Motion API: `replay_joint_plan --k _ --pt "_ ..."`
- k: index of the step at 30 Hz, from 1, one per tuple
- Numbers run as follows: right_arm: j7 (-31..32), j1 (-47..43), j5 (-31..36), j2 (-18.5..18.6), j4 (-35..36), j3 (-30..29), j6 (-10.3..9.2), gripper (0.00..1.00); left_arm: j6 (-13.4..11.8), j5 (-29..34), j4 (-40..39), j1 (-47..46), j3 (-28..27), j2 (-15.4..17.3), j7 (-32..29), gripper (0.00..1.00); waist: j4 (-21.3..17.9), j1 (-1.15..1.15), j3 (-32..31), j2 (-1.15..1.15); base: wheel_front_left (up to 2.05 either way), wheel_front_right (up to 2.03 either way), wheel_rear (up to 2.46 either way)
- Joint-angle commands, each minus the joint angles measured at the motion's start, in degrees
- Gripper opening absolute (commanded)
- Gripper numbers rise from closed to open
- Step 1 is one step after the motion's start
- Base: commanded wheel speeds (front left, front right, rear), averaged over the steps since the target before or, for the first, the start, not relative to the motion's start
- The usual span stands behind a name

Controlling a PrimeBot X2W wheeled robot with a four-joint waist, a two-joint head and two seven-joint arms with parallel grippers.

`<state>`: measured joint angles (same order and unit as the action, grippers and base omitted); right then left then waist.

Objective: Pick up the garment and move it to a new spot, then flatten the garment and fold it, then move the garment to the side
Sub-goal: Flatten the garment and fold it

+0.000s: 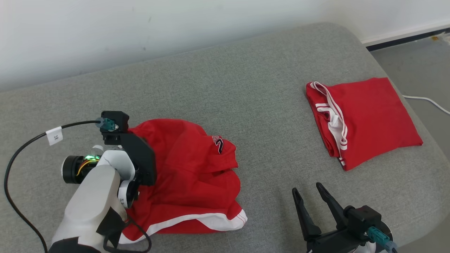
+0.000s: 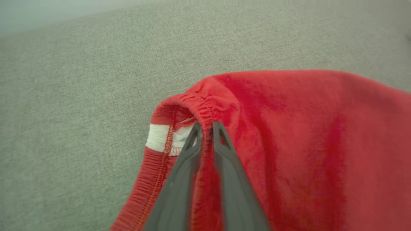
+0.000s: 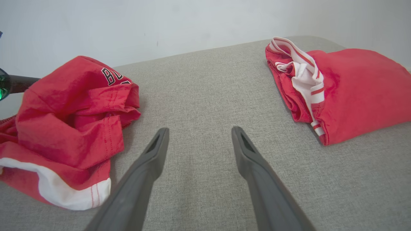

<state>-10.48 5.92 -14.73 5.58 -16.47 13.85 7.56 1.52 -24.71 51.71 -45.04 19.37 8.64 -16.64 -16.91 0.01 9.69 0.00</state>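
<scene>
The crumpled garment [image 1: 190, 175] is soft, thin and light, I think. It will flop and hang down when I lift it, and it won't break. It may slip out of a weak pinch. So the best place to grab is the thick stretchy edge [image 2: 205, 109], where the cloth is bunched and gives more to bite on.

My left gripper [image 2: 205, 126] is right at that spot. Its two fingers are nearly together, with a ridge of red cloth squeezed between them just below the stretchy edge. A white stripe [image 2: 159, 138] sits just to the left of the fingertips in the wrist view. The rest of the garment spreads out to the right of this hand and lies in a messy heap on the grey sofa [image 1: 246, 88]. I judge the pinch is on, but only on a small bit of cloth.

My right gripper [image 1: 307, 187] is wide open and holds nothing. It hovers over bare sofa. The crumpled garment is off to its left. A folded garment [image 1: 369, 116] lies ahead to its right. Both are apart from its fingers.
</scene>
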Motion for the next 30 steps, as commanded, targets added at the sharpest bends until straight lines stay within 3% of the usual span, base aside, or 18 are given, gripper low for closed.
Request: replay_joint_plan --k 1,5,14,22,27,28,29,30 --pt "-0.2 0.6 -0.2 -0.2 -0.2 0.2 -0.15 1.00 0.2 -0.5 0.3 -1.0 -0.4 -0.2 1.0 0.00 0.1 -0.01 -0.1 0.00 0.00 0.00 0.00" --pt "-0.2 1.0 -0.2 -0.3 -0.3 0.4 -0.15 1.00 0.0 -1.8 0.4 -1.4 -1.6 -0.3 4.8 0.00 0.3 -0.01 0.0 0.00 0.00 0.00 0.00" --pt "0.0 0.9 -0.2 0.7 0.3 0.2 -0.15 1.00 -6.1 -0.6 2.4 -3.2 -4.8 3.1 16.8 0.00 1.3 -0.01 1.1 0.00 0.00 0.00 0.00" --pt "0.2 0.2 0.2 0.9 0.6 0.2 -0.15 1.00 -9.5 -1.4 5.3 -1.3 -6.5 6.0 19.9 0.00 3.4 -0.01 0.5 0.00 0.00 0.00 0.00" --pt "0.8 0.2 0.2 1.2 0.6 0.8 -0.15 1.00 -9.3 -2.1 6.3 0.7 -7.1 6.4 20.7 0.00 4.6 -0.01 -0.4 0.00 0.00 0.00 0.00" --pt "0.8 0.2 0.2 1.2 0.6 0.9 -0.15 1.00 -9.2 -2.3 6.4 0.9 -7.2 6.4 20.9 0.16 4.7 -0.01 -0.6 0.00 0.00 0.00 0.00" --pt "1.0 0.1 0.1 1.3 0.6 0.9 -0.15 1.00 -9.0 -2.7 6.3 1.2 -7.4 6.1 21.5 0.42 4.9 -0.01 -0.8 0.00 0.00 0.00 0.00" --pt "1.1 0.0 0.1 1.4 0.6 0.9 -0.15 1.00 -8.4 -2.9 6.3 1.7 -7.4 5.8 21.8 1.00 5.1 -0.01 -1.1 0.00 0.00 0.00 0.00"
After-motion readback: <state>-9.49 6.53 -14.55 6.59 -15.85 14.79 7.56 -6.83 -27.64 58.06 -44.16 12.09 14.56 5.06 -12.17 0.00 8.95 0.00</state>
